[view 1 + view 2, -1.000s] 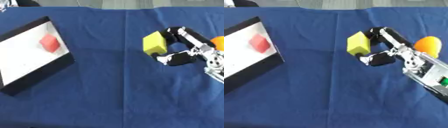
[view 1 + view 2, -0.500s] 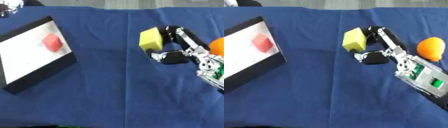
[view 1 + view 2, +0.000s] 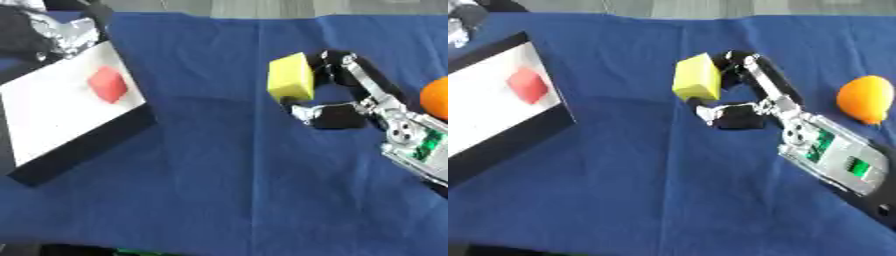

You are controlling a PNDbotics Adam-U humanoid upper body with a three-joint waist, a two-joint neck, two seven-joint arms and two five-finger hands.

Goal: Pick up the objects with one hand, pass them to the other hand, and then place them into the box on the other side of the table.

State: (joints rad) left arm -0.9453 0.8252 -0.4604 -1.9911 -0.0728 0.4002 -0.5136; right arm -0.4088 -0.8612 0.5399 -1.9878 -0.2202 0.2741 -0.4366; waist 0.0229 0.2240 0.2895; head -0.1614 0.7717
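We see a yellow block (image 3: 696, 77), matte and square-edged like a sponge or foam cube, just above the middle of the frame. The right hand (image 3: 750, 97) has it pinched: black fingers curl against its right face from above and the silver-tipped thumb comes up under its lower edge. The block is lifted off the cloth. The hand's wrist, silver with green boards showing, runs down toward the lower right of the frame.

To the right lies a smooth orange fruit (image 3: 865, 98), apart from the hand. At the left of the frame sits a shallow box (image 3: 83, 145) with black walls and a white floor, and a red cube (image 3: 108, 84) lies inside it. A wrinkled blue cloth covers the desk (image 3: 623, 190). The left hand, silver and black (image 3: 44, 30), shows at the upper left corner.
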